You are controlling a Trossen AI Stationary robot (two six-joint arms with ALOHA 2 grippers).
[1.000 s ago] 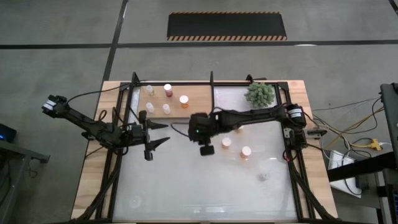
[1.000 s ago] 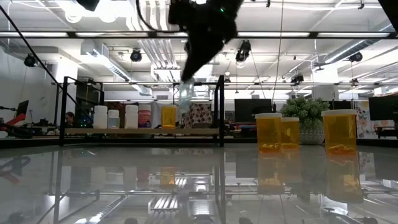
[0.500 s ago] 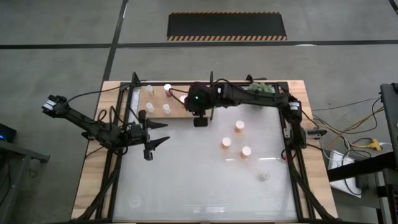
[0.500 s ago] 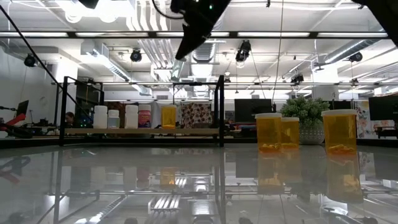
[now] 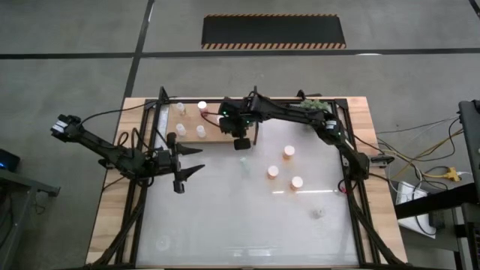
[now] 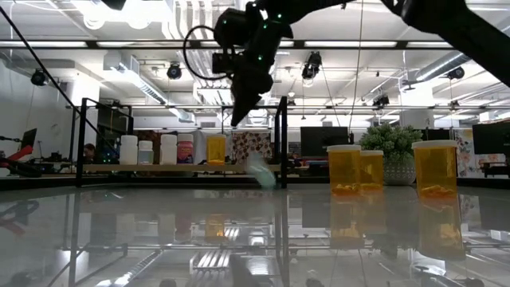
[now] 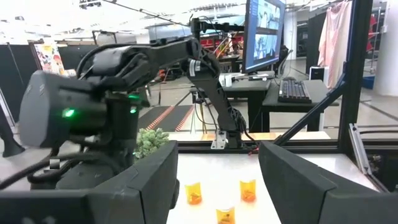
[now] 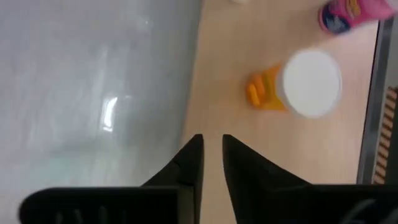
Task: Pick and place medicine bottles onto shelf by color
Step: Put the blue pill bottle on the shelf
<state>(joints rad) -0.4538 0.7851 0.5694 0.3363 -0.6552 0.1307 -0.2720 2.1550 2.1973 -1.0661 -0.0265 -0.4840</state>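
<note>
The shelf [image 5: 202, 120] is a wooden board at the table's far left. On it stand white bottles [image 6: 127, 149], a reddish bottle [image 5: 202, 106] and an orange bottle [image 8: 305, 84]. My right gripper [image 8: 211, 146] hangs over the shelf's near edge, slanting down, shut with nothing between its fingers. A clear bottle [image 5: 245, 161] shows tilted and blurred low over the white table, just in front of the shelf [image 6: 260, 171]. Three orange bottles [image 5: 289, 152] stand on the table at the right. My left gripper [image 5: 196, 161] waits open at the left, level above the table.
A spiky green plant [image 6: 390, 143] stands at the far right, half under the right arm. Black frame bars [image 6: 283, 139] edge the shelf and table. A small pale object [image 5: 318, 213] lies toward the near right. The near half of the white table [image 5: 225, 225] is bare.
My right gripper has swung from the table's middle toward the far edge, to above the shelf, with the clear bottle hanging from it at first. The bottle has come out of the fingers and dropped to the table in front of the shelf.
</note>
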